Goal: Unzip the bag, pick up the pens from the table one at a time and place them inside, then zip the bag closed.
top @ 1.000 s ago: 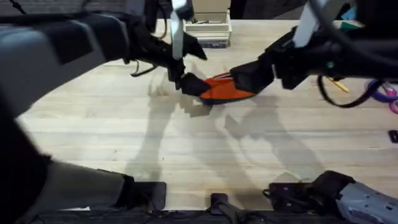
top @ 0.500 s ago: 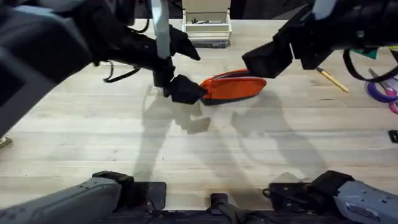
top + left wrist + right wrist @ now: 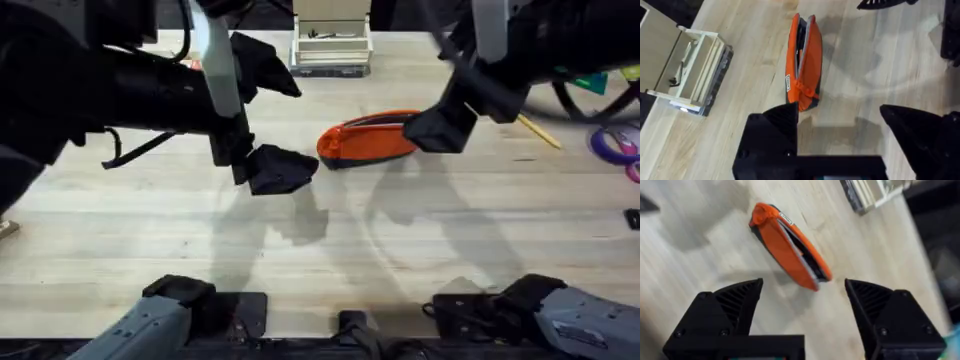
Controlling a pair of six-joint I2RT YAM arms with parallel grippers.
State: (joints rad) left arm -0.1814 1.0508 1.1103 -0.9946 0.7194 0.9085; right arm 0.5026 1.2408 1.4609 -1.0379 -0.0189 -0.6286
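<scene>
The pale wood table (image 3: 330,250) carried the orange bag (image 3: 368,140) near its middle, zipper parted along the top. The left gripper (image 3: 840,125) hung at the bag's eight o'clock, jaws wide and empty. The right gripper (image 3: 802,300) hovered at its three o'clock, likewise spread, holding nothing. A yellow pen (image 3: 540,132) lay farther toward three o'clock.

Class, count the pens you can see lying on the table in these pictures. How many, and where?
1: a yellow pen lies on the table beyond the right gripper, near the purple ring. Others may be hidden behind the arms.
</scene>
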